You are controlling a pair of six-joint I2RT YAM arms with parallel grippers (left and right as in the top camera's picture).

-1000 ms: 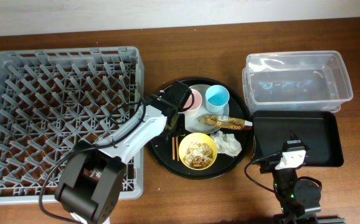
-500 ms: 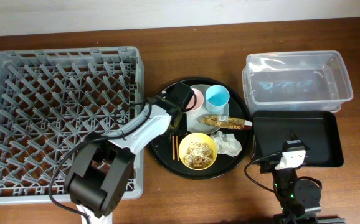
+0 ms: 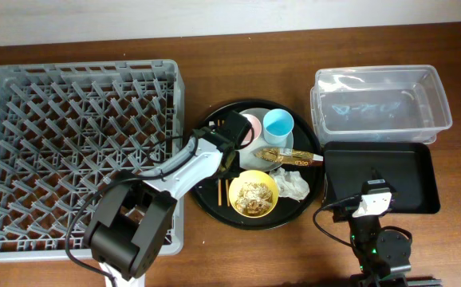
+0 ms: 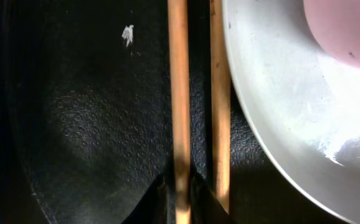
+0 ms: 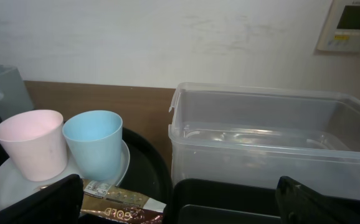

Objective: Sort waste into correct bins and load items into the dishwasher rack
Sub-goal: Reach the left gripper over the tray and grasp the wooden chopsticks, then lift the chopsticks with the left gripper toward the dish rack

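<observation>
Overhead, the left tool (image 3: 229, 148) is sitting low over the round black tray (image 3: 206, 195) in the middle of the bench (image 3: 238, 255), just beside the pale plate (image 3: 254, 143). The chopsticks (image 3: 220, 191) are poking out from under it toward the near edge, next to the yellow bowl (image 3: 253, 194). Their long axis is running roughly front to back. The grey rack (image 3: 79, 151) is lying to the left, right up against the tray. The right tool (image 3: 372, 201) is hovering by the shallow black bin (image 3: 390, 171), with the clear tub (image 3: 380, 104) behind it.

In the left wrist view, the two chopsticks (image 4: 179, 93) are lying parallel and close together, running straight up the picture. The right one is touching the plate (image 4: 279, 124) at its rim. The tool's fingers (image 4: 160, 194) seem to be pinching only the left stick. Judging by this, both sticks need gathering in one bite, or the second will be staying behind. Lifting straight up, clear of the plate rim, should be keeping the pair from fanning.

In the right wrist view, the right tool (image 5: 180, 205) is standing wide apart and holding nothing. It is facing the pink cup (image 5: 29, 143), the blue cup (image 5: 93, 146) and the tub (image 5: 261, 143).
</observation>
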